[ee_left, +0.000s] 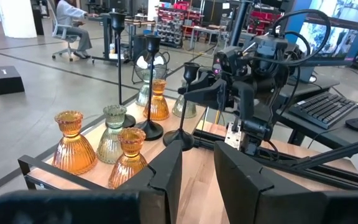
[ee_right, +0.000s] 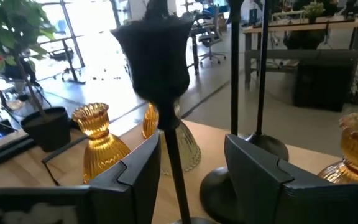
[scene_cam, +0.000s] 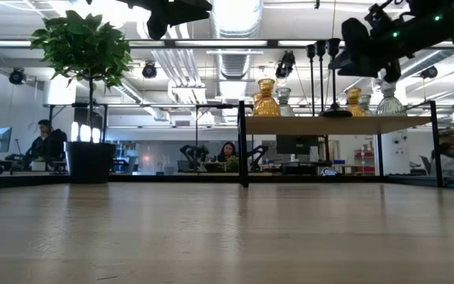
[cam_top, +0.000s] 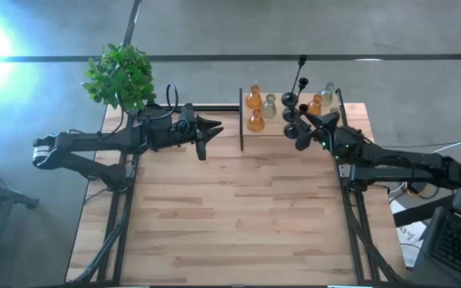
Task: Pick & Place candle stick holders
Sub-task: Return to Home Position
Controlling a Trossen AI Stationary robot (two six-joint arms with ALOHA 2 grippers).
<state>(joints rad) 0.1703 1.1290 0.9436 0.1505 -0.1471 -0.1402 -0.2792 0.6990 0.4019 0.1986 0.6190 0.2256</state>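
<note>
A raised wooden shelf (cam_top: 274,132) at the table's far right carries amber holders (cam_top: 255,122), pale clear holders (cam_top: 270,106) and black thin-stemmed holders (cam_top: 290,100). My right gripper (cam_top: 304,126) is open at the shelf. Its fingers stand on either side of one black holder's stem (ee_right: 173,155), below the holder's cup (ee_right: 154,56). That holder's round base (ee_left: 179,138) rests on the shelf. My left gripper (cam_top: 205,136) is open and empty, in the air left of the shelf (ee_left: 197,168). My right gripper comes level from the table's right side, and its fingers lie across the upright black stem (ee_right: 174,163). One finger (ee_right: 138,168) lies right beside the stem. I cannot tell whether it touches.
A green plant in a black pot (cam_top: 120,76) stands at the far left corner. The shelf's black frame post (cam_top: 241,120) stands between my left gripper and the holders. Bare wooden tabletop (cam_top: 238,216) lies near the front. People sit in the room behind (scene_cam: 46,142).
</note>
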